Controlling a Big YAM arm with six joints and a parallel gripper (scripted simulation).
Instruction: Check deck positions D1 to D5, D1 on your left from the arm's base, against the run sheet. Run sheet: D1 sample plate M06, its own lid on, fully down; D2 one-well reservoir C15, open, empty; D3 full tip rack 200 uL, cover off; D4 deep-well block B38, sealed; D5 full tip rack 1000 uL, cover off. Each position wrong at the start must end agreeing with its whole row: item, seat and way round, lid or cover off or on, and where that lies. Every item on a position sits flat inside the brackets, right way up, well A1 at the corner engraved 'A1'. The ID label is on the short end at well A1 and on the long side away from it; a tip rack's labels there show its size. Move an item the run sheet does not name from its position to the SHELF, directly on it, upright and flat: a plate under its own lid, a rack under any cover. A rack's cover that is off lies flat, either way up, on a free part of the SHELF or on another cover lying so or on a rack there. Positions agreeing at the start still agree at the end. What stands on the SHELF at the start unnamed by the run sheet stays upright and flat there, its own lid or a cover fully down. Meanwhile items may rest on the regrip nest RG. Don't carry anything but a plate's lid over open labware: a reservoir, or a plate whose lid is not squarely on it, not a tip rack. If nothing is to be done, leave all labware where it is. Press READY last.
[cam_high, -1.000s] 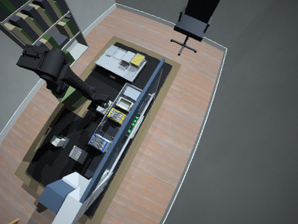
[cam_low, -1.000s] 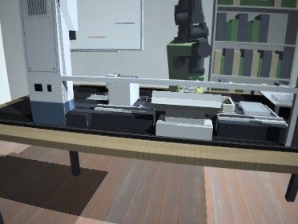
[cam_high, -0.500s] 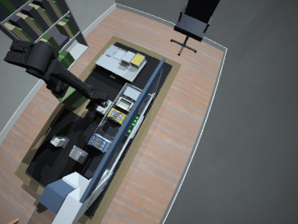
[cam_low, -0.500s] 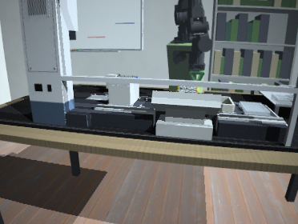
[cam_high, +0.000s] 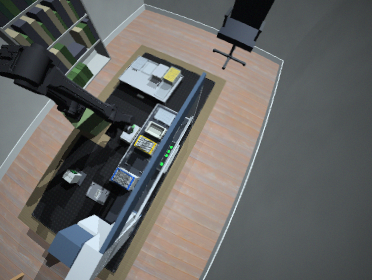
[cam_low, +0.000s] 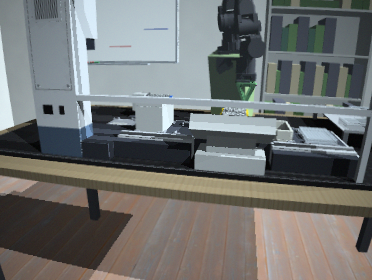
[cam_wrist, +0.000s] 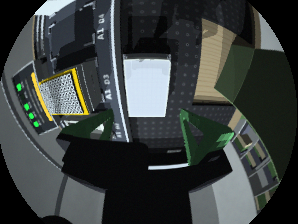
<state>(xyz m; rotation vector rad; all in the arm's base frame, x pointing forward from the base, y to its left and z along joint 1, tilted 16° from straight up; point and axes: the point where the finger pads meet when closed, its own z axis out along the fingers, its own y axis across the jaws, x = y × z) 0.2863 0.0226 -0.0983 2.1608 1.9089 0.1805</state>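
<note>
The tool (cam_wrist: 148, 132) hung released, its two green fingers spread wide with nothing between them. Directly beneath and just ahead of it in the wrist view lay a pale rectangular piece (cam_wrist: 147, 86), probably a lid or cover resting on the regrip nest, though its kind could not be told; its long axis ran away from the tool, so the fingers straddled its short width and a straight descent would likely bracket the two long edges. Dark tabletop (cam_wrist: 174, 10) showed around it on the far and right sides, giving room to drop. On the left, a raised deck rail marked A1 (cam_wrist: 101, 32) ran close beside the piece, the tightest edge for the left finger. Beyond that rail sat the yellow-framed tip rack (cam_wrist: 59, 90), and in the top view the blue-framed rack (cam_high: 124, 178) and the open white reservoir (cam_high: 154, 130) lay farther along the row, with the shelf (cam_high: 131, 79) farthest off.
</note>
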